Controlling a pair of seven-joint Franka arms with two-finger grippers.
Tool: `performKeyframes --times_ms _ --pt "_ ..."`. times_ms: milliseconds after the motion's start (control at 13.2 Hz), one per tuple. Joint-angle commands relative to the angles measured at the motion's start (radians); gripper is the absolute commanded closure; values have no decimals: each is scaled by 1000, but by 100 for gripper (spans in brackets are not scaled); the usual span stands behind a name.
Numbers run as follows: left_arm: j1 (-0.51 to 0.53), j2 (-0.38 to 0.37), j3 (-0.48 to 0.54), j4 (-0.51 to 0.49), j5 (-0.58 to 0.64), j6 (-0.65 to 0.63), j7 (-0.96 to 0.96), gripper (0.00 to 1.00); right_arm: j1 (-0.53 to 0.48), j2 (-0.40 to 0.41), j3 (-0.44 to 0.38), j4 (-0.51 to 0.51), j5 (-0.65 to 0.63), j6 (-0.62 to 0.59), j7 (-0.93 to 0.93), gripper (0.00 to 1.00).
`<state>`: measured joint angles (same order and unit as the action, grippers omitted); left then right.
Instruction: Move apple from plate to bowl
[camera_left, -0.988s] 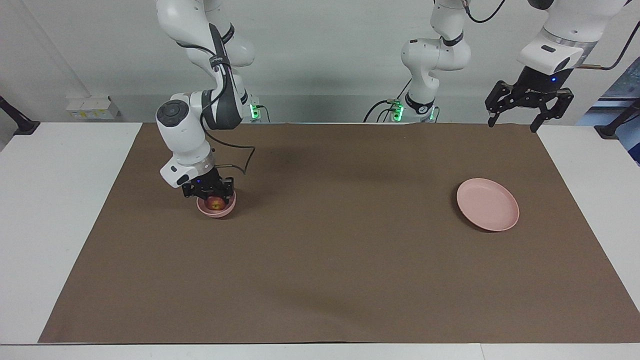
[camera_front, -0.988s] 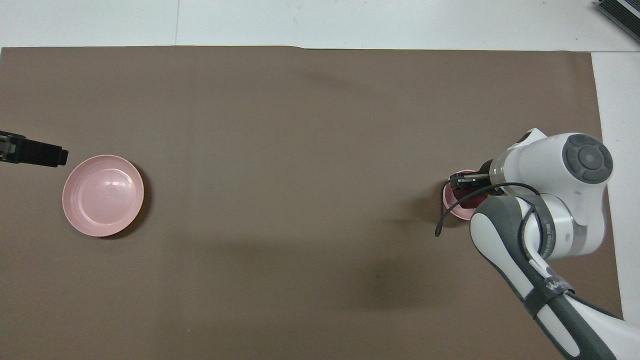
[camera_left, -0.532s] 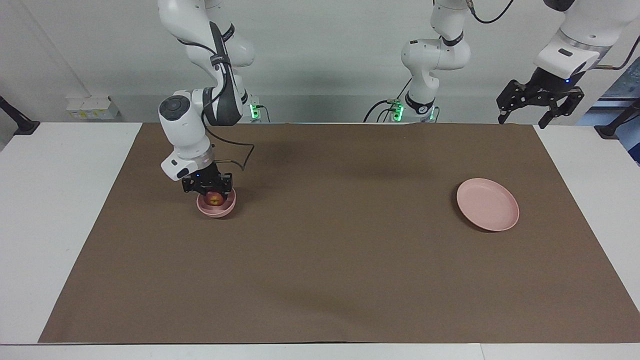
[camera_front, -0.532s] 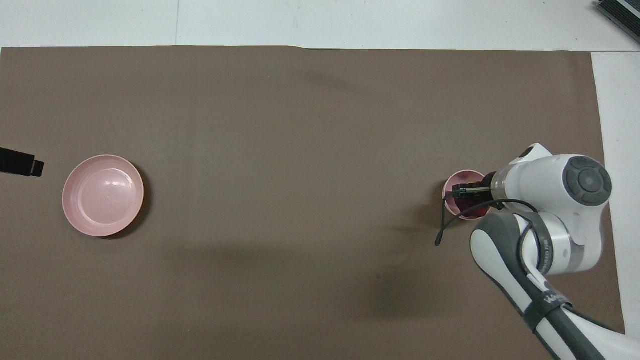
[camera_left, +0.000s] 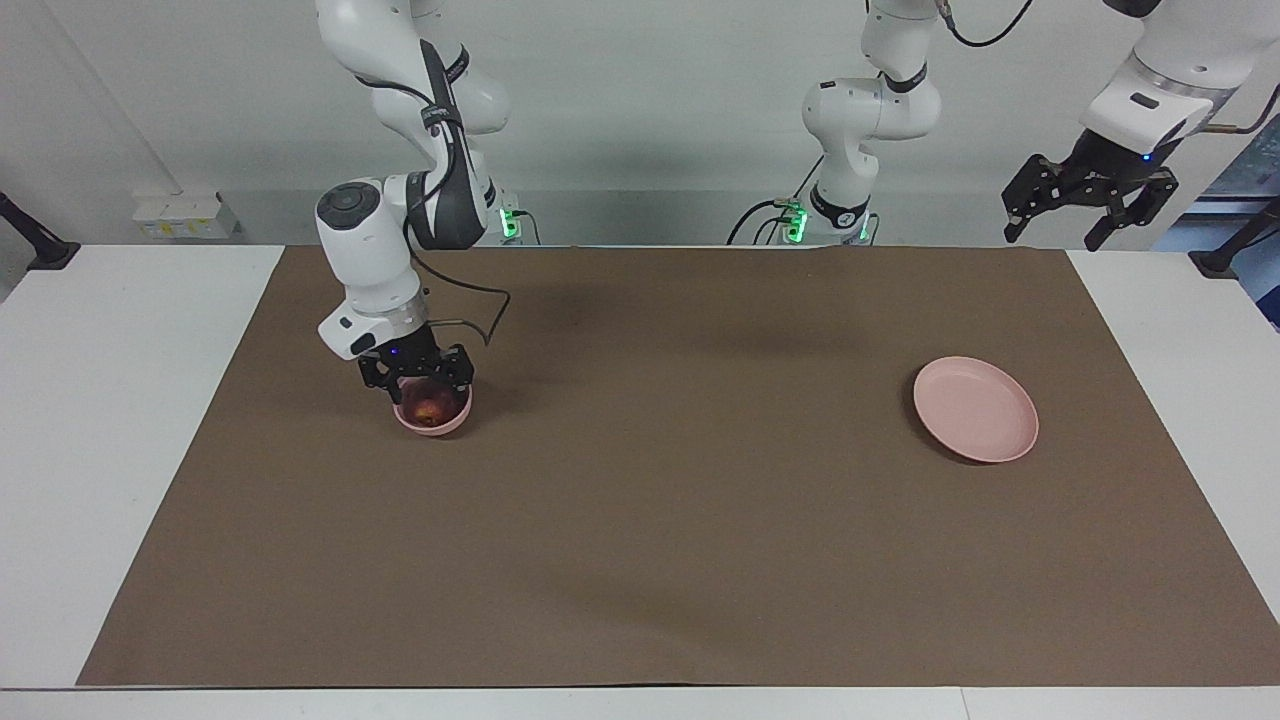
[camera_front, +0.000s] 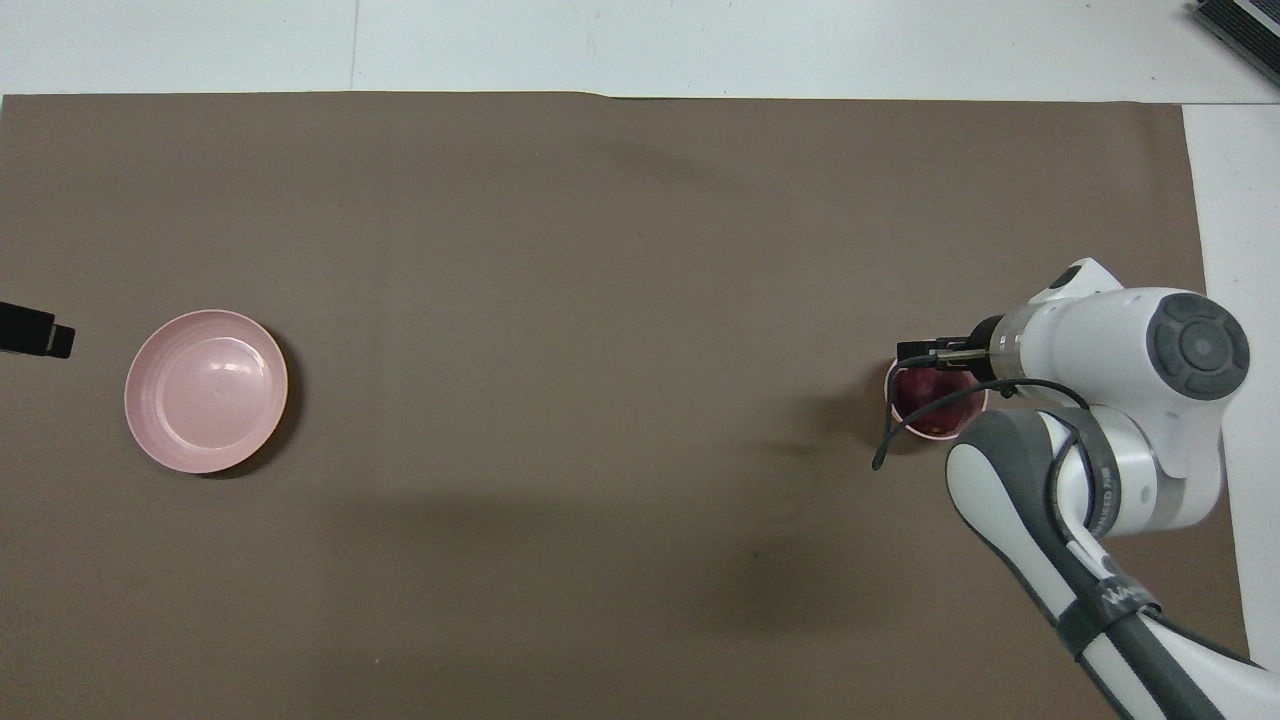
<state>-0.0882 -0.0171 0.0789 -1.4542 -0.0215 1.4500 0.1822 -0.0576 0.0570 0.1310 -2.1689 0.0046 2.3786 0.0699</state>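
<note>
Red apple (camera_left: 430, 407) sits in bowl (camera_left: 433, 424) under right pincer (camera_left: 417, 376).

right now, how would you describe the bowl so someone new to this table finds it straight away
Start at the brown mat covering the table and go toward the right arm's end, where the right gripper hangs low. Directly beneath it sits the bowl, small, deep and pale pink, with the dark red apple inside. The plate, also pink, is flat, wider and empty, at the left arm's end.
</note>
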Motion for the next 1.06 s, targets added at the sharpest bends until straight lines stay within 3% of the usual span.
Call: performKeyframes --times_ms 0,228,988 --pt "13 2 -7 18 -9 -22 2 0 -13 0 4 78 -21 -71 -9 0" --pt "11 2 -7 18 -9 -22 2 0 -31 1 -2 174 -31 -178 -16 0" --pt "11 2 -7 18 -9 -22 2 0 -77 -26 -16 621 -37 -749 53 0"
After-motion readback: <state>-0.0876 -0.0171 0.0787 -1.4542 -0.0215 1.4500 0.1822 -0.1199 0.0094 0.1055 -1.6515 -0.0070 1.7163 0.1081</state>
